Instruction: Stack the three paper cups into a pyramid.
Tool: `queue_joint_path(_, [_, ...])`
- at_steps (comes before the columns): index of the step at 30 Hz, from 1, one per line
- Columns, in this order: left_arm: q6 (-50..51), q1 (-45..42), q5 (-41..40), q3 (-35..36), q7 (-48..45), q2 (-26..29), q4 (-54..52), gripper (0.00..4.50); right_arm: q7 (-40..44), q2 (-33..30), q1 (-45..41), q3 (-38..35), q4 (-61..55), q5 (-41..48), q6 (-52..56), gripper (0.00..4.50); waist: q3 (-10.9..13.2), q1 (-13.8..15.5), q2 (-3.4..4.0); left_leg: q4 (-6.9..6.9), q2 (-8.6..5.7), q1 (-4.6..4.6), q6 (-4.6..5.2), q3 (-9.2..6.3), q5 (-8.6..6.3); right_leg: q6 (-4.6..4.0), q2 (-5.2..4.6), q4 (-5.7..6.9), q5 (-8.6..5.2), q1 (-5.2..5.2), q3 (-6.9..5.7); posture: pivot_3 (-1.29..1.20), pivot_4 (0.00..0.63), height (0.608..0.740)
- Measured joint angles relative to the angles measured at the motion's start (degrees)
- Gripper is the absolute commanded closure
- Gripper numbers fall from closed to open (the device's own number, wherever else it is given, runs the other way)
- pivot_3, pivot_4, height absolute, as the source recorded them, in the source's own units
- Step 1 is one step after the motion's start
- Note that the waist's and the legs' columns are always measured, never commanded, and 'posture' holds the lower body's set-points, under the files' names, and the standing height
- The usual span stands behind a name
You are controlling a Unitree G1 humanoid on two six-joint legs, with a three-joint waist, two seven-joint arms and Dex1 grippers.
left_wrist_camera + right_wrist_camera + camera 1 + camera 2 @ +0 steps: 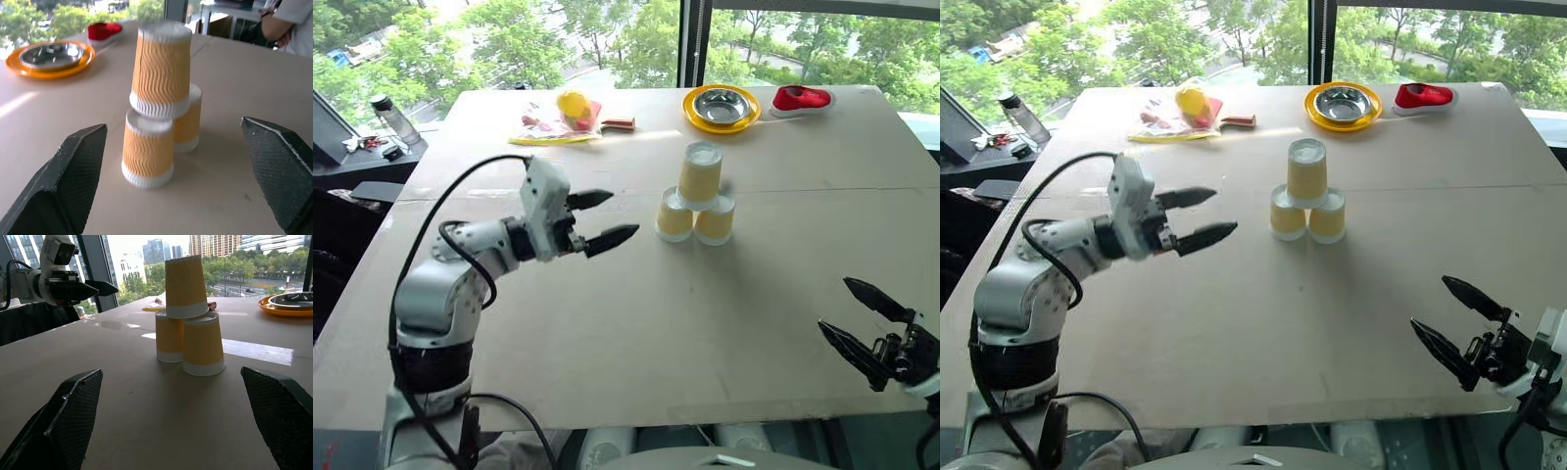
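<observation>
The three paper cups [696, 207] stand as a pyramid mid-desk [636, 333] — two below, one on top. Both the left gripper [604, 217] and right gripper [858, 318] have wide, empty fingers, well apart from the cups — best to pull away slowly and not bump them.

The pyramid [696, 201] of three paper cups stands alone mid-table [636, 333], with bare board on every side of it. The left gripper [603, 218], jaws wide, hangs to its left with a clear gap between; the right gripper [862, 324], also spread, sits well apart at the near right edge. The yellow plate [721, 108], red object [801, 98] and packets [563, 117] crowd the far edge
</observation>
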Motion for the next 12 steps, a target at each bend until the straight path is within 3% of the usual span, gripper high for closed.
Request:
queue_joint_path(2, [-1.20,10.26,1.27,1.42,2.87,-1.29,-4.20,0.03,1.25,-0.47,-0.77,0.67,3.14,-2.60,-1.11,0.00,-0.04,0.15,0.11,-0.06,-0.03,0.38,0.01,0.13,-0.01,-0.01,-0.12,-0.19,0.00,0.42,0.06,0.00,0.150,0.740])
queue_joint_path(4, [-7.13,21.46,5.48,0.92,7.72,-6.42,-5.35,0.03,1.28,-1.19,-2.64,1.81,8.70,-7.86,-3.29,0.00,-0.03,0.37,-0.05,-0.16,-0.10,0.64,0.03,0.17,-0.04,-0.03,-0.54,-0.30,-0.01,0.69,0.14,0.00,0.150,0.740])
queue_joint_path(7, [-12.51,28.78,9.81,-2.04,11.07,-8.86,-5.23,0.03,0.82,-1.42,-4.70,3.19,13.48,-12.82,-5.62,0.00,-0.01,0.90,-0.11,-0.16,-0.13,0.63,0.03,0.10,-0.04,-0.05,-0.57,-0.27,-0.01,0.68,0.11,0.00,0.150,0.740])
queue_joint_path(12, [-18.31,32.94,11.92,-4.09,12.89,-10.72,-5.41,0.03,-1.15,-1.50,-8.12,4.23,17.10,-16.57,-7.26,0.00,-0.09,1.41,0.03,-0.19,-0.12,0.66,0.03,0.19,-0.04,-0.09,-0.59,-0.29,-0.01,0.69,0.16,0.00,0.150,0.740])
